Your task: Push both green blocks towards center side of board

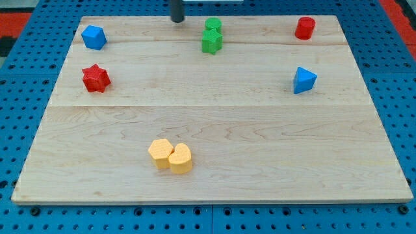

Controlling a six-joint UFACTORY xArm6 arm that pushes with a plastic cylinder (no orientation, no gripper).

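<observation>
**Tip at the board's top edge, both green blocks just to its right**

You have my tip [177, 19], the lower end of the straight dark rod, sitting at the view's top edge of the pale wooden board [214, 130]. There are no jaws on this rig to be wide, narrow or holding anything; it is a bare rod, and it touches no block.

The two blocks you care about lie just to the view's right of my tip. The green rounded block [213, 26] is level with the tip, close to the top edge. The green star-shaped block [211, 41] sits directly below it, and the two are touching, forming a short stack-like pair running down the view. Both are apart from the tip, with bare wood between.

Farther from my tip, on the view's left, you can see a blue faceted block [93, 37] and, below that, a red star-shaped block [95, 78]. Well to the view's right are a red cylinder-like block [305, 28] near the top edge and a blue wedge-shaped block [303, 80] lower down.

Far below my tip, toward the view's bottom, two yellow blocks rest against each other: a yellow faceted block [160, 153] and a yellow rounded block [180, 158].

No container appears; every block lies directly on the board.
</observation>
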